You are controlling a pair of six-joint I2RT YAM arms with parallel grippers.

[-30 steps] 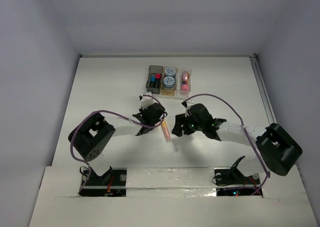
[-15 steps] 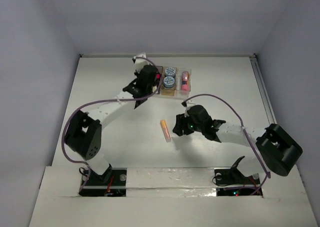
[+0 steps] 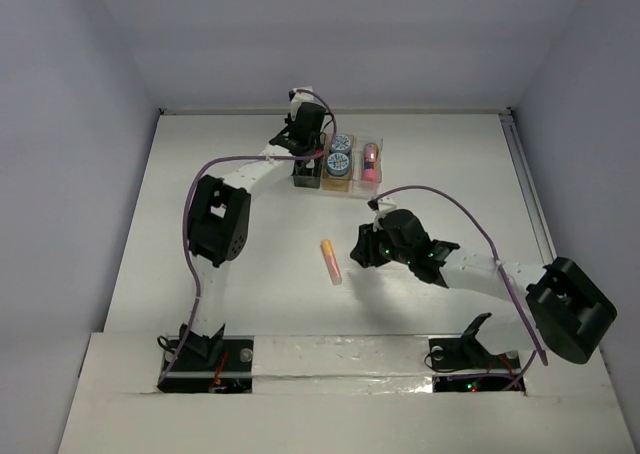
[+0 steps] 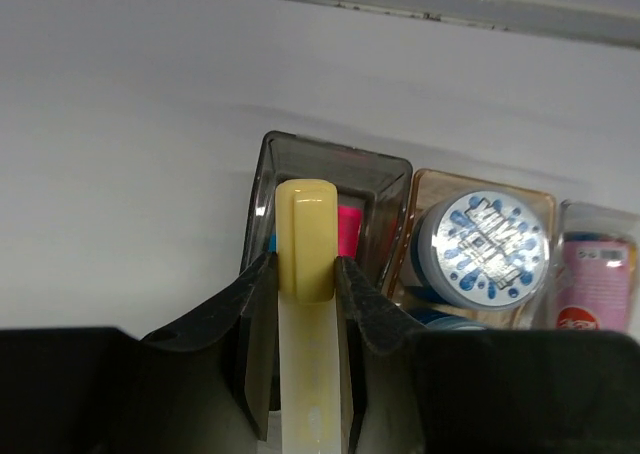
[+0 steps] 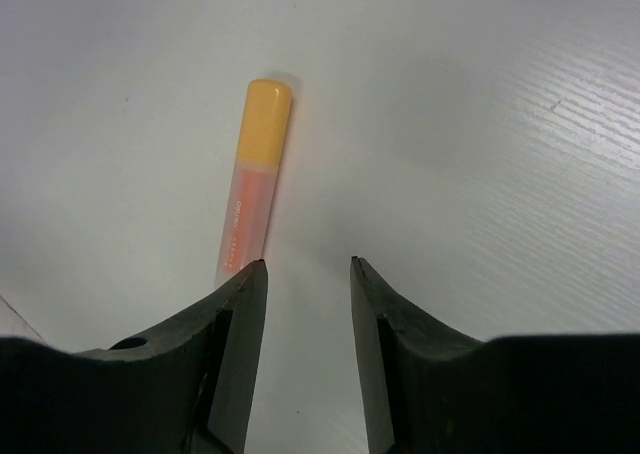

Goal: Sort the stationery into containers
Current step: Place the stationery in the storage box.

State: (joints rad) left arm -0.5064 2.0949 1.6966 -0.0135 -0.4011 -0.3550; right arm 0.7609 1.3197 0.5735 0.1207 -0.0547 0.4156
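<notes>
My left gripper (image 3: 307, 146) is shut on a yellow highlighter (image 4: 306, 244) and holds it over the dark grey bin (image 4: 388, 179), cap pointing into it. A pink highlighter (image 4: 348, 229) and a bit of blue (image 4: 272, 242) show inside that bin. The amber bin (image 3: 339, 183) holds two blue-and-white tubs. The clear bin (image 3: 378, 176) holds the pink bottle (image 3: 370, 160) (image 4: 592, 284). An orange highlighter (image 3: 329, 261) (image 5: 255, 179) lies on the table. My right gripper (image 3: 362, 252) (image 5: 308, 264) is open and empty, just right of it.
The three bins stand in a row near the back of the white table (image 3: 450, 174). Grey walls enclose the table at the back and sides. The left arm's elbow (image 3: 215, 224) rises over the left-middle of the table.
My left arm has swung from the table's middle to the back, carrying the yellow highlighter over the dark grey bin. My right gripper has shifted slightly beside the orange highlighter.
</notes>
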